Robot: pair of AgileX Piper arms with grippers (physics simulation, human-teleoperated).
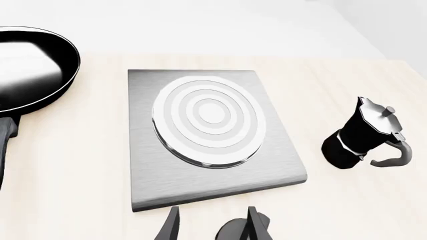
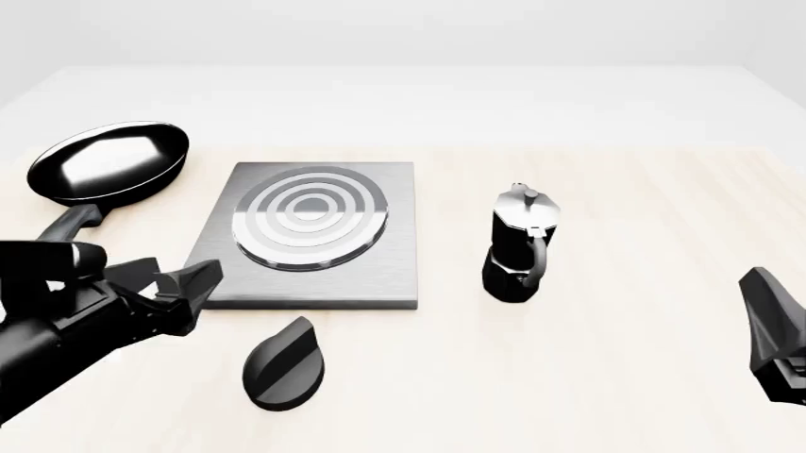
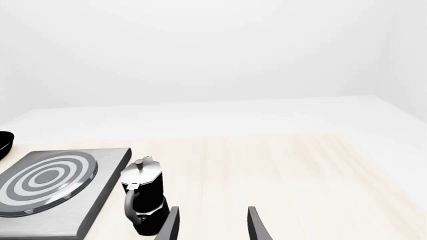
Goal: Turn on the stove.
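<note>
The stove [image 2: 377, 269] is a flat grey metal slab with a raised ring burner, lying left of the table's middle; it also shows in the left wrist view [image 1: 207, 175] and the right wrist view [image 3: 100, 200]. A small black ridged knob [image 2: 285, 363] lies on the table just in front of the slab. My left gripper [image 2: 170, 280] hovers open at the slab's near left corner, left of the knob, with nothing between its fingers [image 1: 172, 227]. Part of the knob [image 1: 235, 232] shows by one finger. My right gripper [image 3: 212, 225] stands open and empty at the far right [image 2: 771, 326].
A black frying pan [image 2: 111, 162] sits to the left of the stove, its handle pointing toward my left arm. A black moka pot [image 2: 520, 245] stands upright to the right of the stove; it also shows in both wrist views [image 1: 363, 135] [image 3: 143, 195].
</note>
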